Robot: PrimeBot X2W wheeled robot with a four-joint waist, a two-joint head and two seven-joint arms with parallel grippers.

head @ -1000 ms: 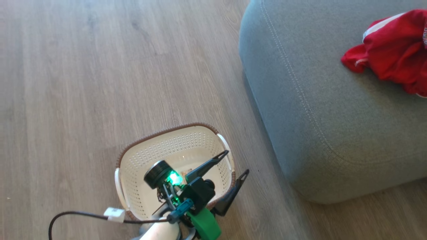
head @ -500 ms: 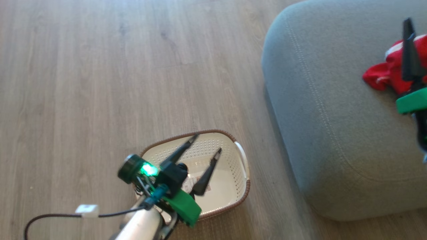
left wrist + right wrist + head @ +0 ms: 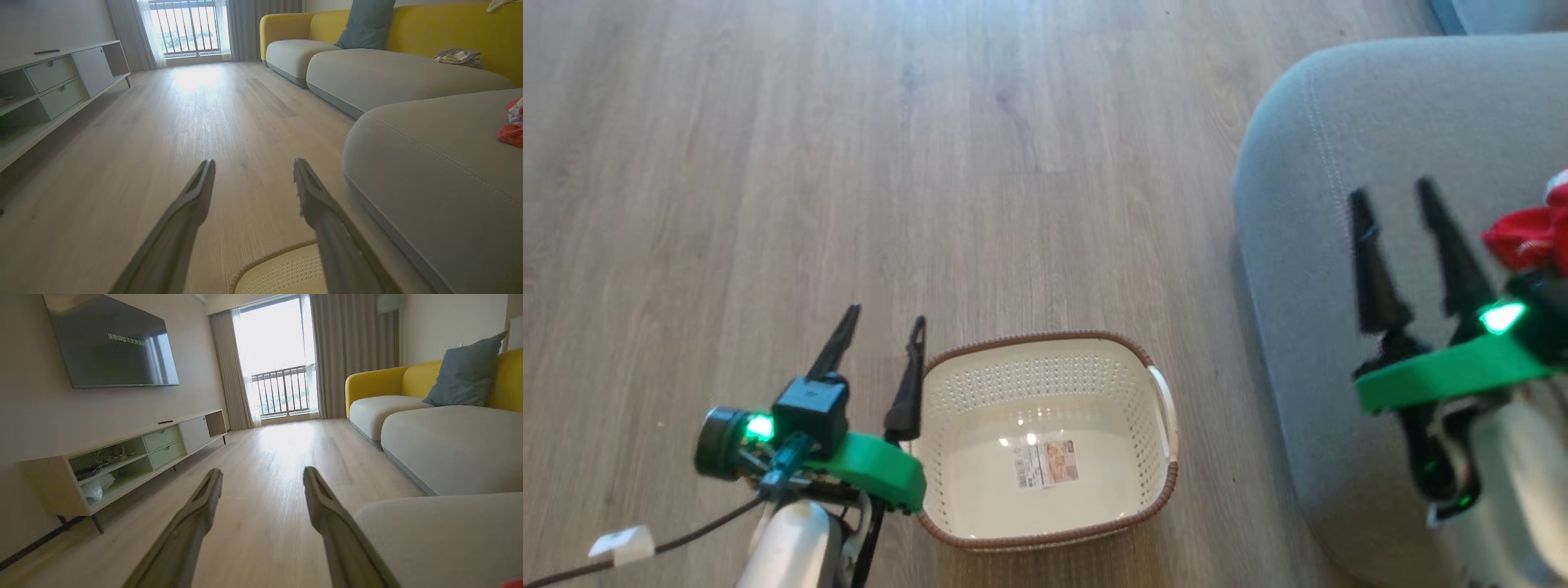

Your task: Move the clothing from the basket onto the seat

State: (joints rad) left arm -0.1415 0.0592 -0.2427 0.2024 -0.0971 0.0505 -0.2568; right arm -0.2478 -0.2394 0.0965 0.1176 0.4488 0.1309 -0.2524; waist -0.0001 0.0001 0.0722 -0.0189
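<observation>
Both jaws are gaping, holding nothing. Red-and-white fabric clothing is lying on the grey upholstered seat, just beside the right jaws.

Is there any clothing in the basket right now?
No, the basket is bare inside apart from a label on its floor.

Laundry basket: cream plastic, smooth, glossy base catching light, perforated walls, brown woven-look rim; label: printed paper, flat on the base; seat: grey matt woven cloth, stitched seams; clothing: soft creased red cloth; floor: matt wood-grain planks.
</observation>
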